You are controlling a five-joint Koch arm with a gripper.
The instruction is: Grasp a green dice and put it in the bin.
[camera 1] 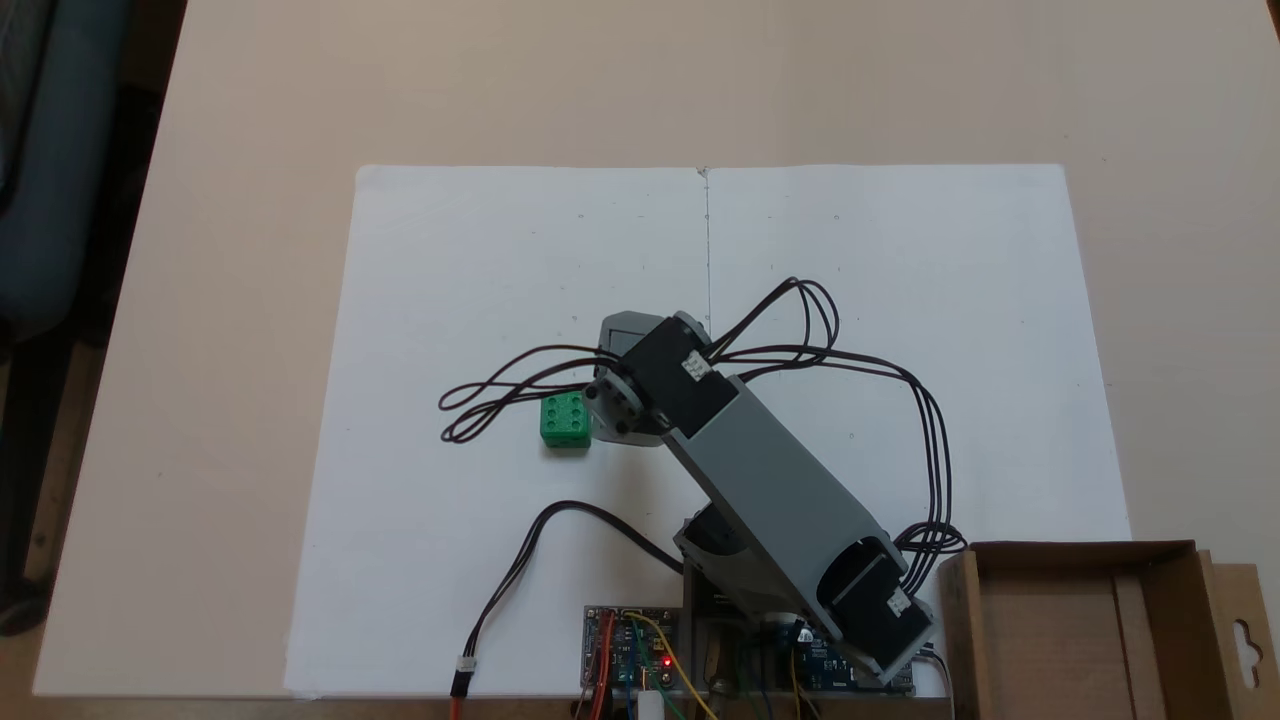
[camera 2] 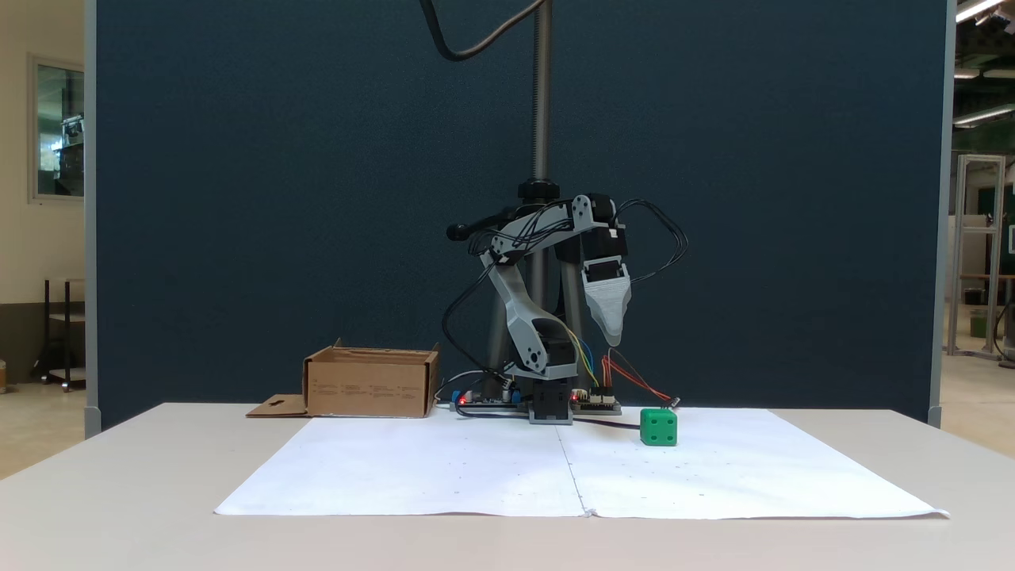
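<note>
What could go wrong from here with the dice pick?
1. In the side fixed view the pincer hangs high above the paper and left of the dice, so a straight descent would likely miss or clip its edge and knock it away.
2. Loose cables loop right beside the dice in the top fixed view; they could snag or nudge it.
3. The bin sits across the base, so a weak grip may drop the dice mid-swing.

Green dice point(camera 1: 564, 418) on white paper point(camera 1: 480, 300); bin point(camera 1: 1100, 630) well apart

A beige table point(camera 2: 119, 476) carries white paper point(camera 2: 444, 468), with the green dice point(camera 2: 659, 427) on it, and the bin point(camera 2: 371, 385).
</note>
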